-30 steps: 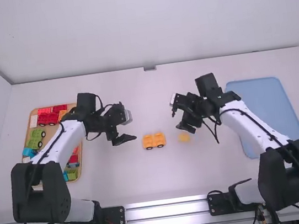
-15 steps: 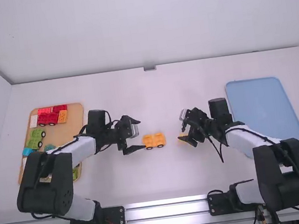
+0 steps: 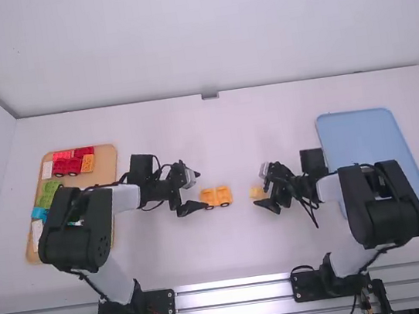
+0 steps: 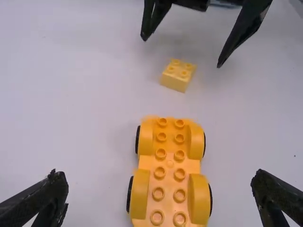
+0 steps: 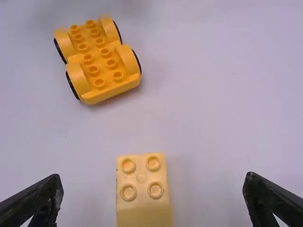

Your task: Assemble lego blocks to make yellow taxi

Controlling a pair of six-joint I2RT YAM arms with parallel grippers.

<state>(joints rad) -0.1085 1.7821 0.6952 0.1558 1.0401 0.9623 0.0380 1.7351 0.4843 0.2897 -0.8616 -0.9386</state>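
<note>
Far left on the worktop (image 3: 177,259): tan tray (image 3: 106,167), partly under the left arm (image 3: 125,197). In its far part, red blocks (image 3: 61,155) and a red wheeled piece (image 3: 67,167), with an orange block (image 3: 87,164) just right of that. Nearer, a green wheeled piece (image 3: 47,195), then a blue block (image 3: 39,213) by the tray's left edge.

Left gripper (image 3: 201,189) next, low over the worktop, pointing right. Jaws spread wide, nothing pinched.

Right of it, about mid-worktop: yellow wheeled base (image 3: 216,197), upright, studs up, long side running left to right. Black wheels, rounded arches over them. Its left end sits by the opening of the left jaws; left wrist view puts it between them, apart from both.

Then a gap, then a small pale yellow block (image 3: 257,192), four studs up, standing on the worktop. Right gripper (image 3: 258,187) is at this block, pointing left. Jaws spread wide; right wrist view has the block between them, touching neither.

Far right: blue tray (image 3: 372,146), lying flat beyond the right arm (image 3: 383,199), which covers part of its near end.
</note>
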